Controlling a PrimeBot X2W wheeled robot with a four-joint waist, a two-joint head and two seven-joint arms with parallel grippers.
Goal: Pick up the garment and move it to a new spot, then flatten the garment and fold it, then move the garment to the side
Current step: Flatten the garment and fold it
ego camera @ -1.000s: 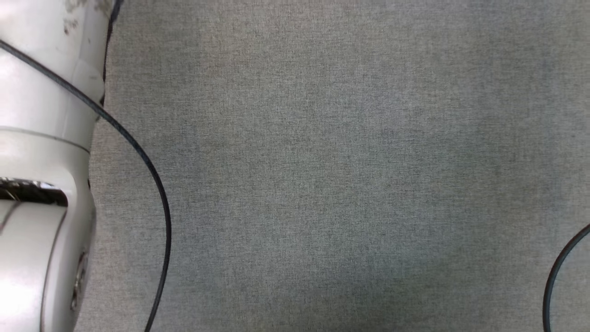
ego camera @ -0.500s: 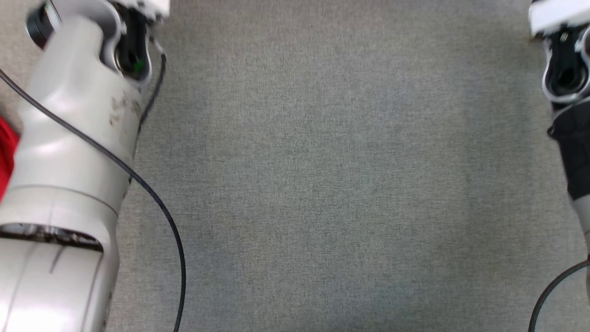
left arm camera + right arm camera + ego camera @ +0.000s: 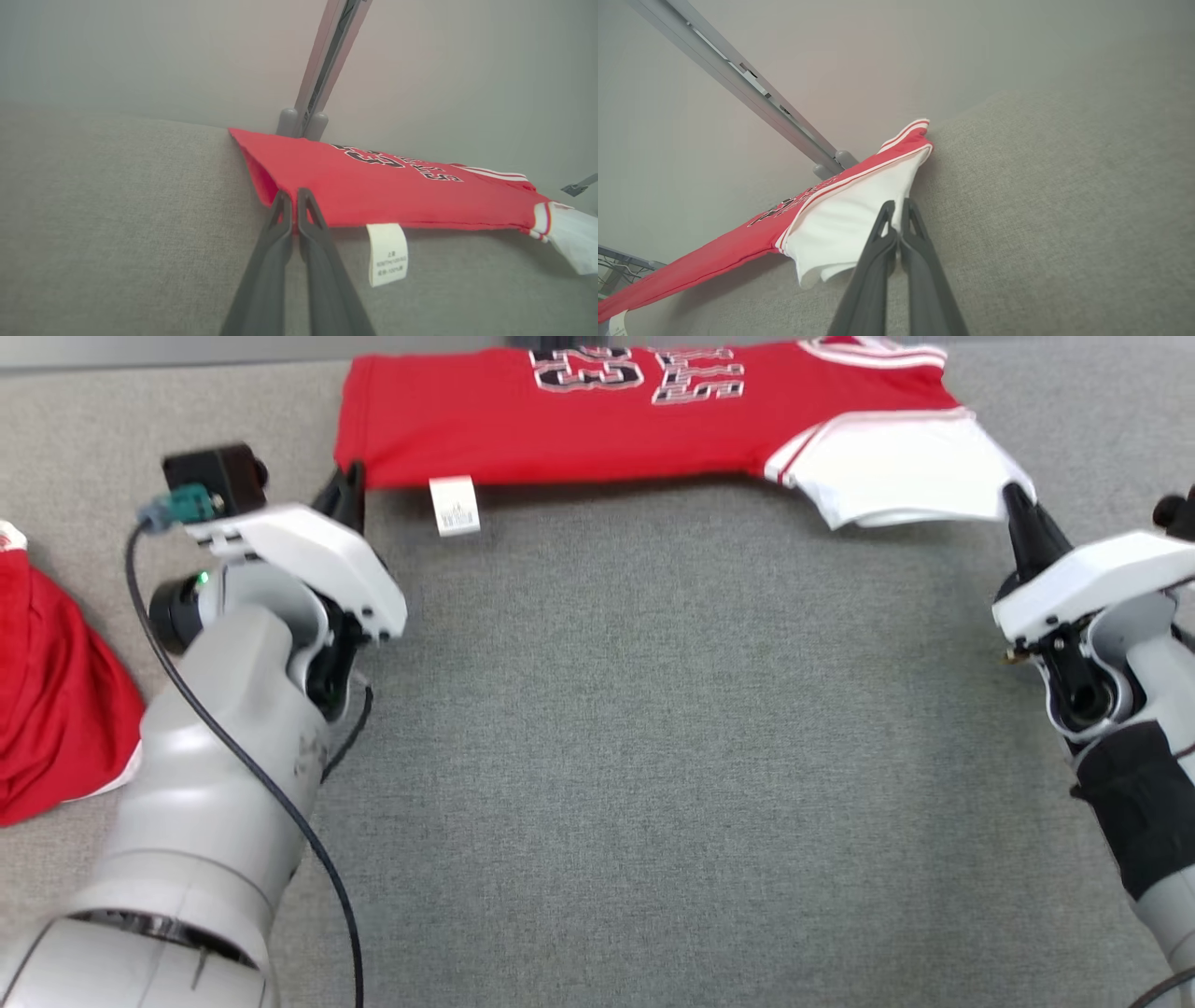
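Near the far edge of the surface (image 3: 653, 756), the left gripper (image 3: 293, 196) is pinching the garment (image 3: 579, 429) at its red hem and the right gripper (image 3: 896, 207) is pinching its white sleeve; uneven pulling risks slipping the sleeve.

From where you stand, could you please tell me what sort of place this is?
Most likely a robot test bench for folding clothes: a table covered in grey cloth, a red shirt stretched along its far edge, and a bare wall with a metal rail behind.
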